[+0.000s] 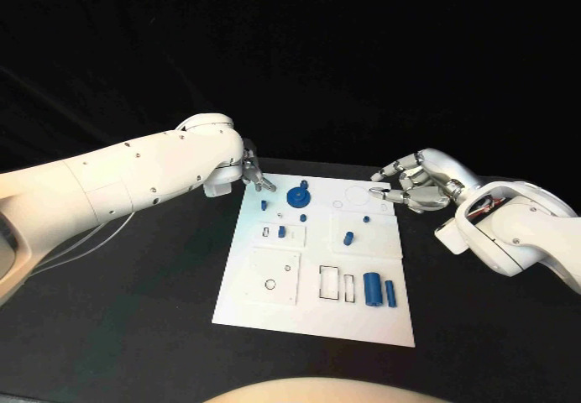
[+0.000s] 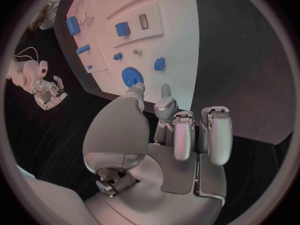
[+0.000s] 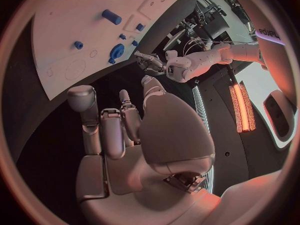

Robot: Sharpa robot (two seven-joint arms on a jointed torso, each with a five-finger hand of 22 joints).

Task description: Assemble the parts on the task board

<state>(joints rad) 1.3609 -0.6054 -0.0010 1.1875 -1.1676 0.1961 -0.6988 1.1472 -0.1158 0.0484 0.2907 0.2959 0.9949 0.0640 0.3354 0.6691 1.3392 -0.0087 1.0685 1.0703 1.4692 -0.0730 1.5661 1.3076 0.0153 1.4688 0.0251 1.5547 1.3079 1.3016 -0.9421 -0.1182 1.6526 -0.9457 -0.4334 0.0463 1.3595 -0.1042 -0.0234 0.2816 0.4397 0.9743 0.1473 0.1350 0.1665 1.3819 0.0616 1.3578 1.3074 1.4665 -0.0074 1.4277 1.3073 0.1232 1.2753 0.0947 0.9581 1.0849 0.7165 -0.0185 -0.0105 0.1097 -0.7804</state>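
The white task board (image 1: 317,323) lies in the middle of the black table. On its far part sit a blue gear (image 1: 299,198) and several small blue pieces; two blue cylinders (image 1: 379,290) stand side by side near its right edge. My left hand (image 1: 252,175) hovers at the board's far left corner, close to the gear (image 2: 132,77). In the left wrist view its thumb and one finger reach toward the board (image 2: 178,40) while the other fingers curl in, and it holds nothing. My right hand (image 1: 418,190) hangs off the far right corner with loosely bent, empty fingers (image 3: 112,130).
Black tabletop surrounds the board on all sides. The near half of the board carries outlined rectangular and round recesses (image 1: 276,277). The right wrist view shows the board (image 3: 69,30), its gear (image 3: 116,51) and the left hand (image 3: 150,62) beyond it.
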